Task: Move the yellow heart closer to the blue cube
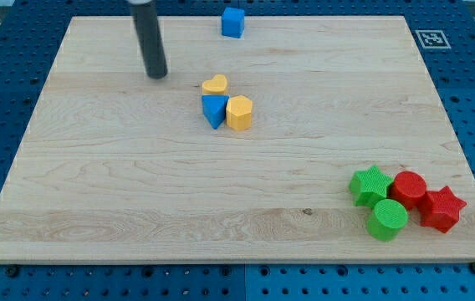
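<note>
since everything on this rig gets placed on the wooden board (120,192), i start there: it fills most of the view, and i use the yellow heart (214,84) as my landmark. there's no claw on this arm, just the dark rod, so nothing opens or closes and nothing is held; my tip (157,73) sits to the view's left of the heart and a touch higher, near it but clearly apart. toward the view's bottom right, well apart from the heart, a cluster of four sits together: green star (370,184), red cylinder (409,189), red star (442,208) and green cylinder (386,219). right below the heart, touching or nearly so, are the blue triangle (213,109) and the yellow hexagon (239,112). the blue cube (233,22) is above the heart and slightly to the view's right, near the board's top edge, with bare wood between them. to do this well, i'd judge the tip has to come round under the heart's lower left side, into the tight spot by the triangle, then push up and slightly right. going in slowly should avoid dragging the triangle or hexagon along, and a centred contact should keep the heart from spinning off the line.
</note>
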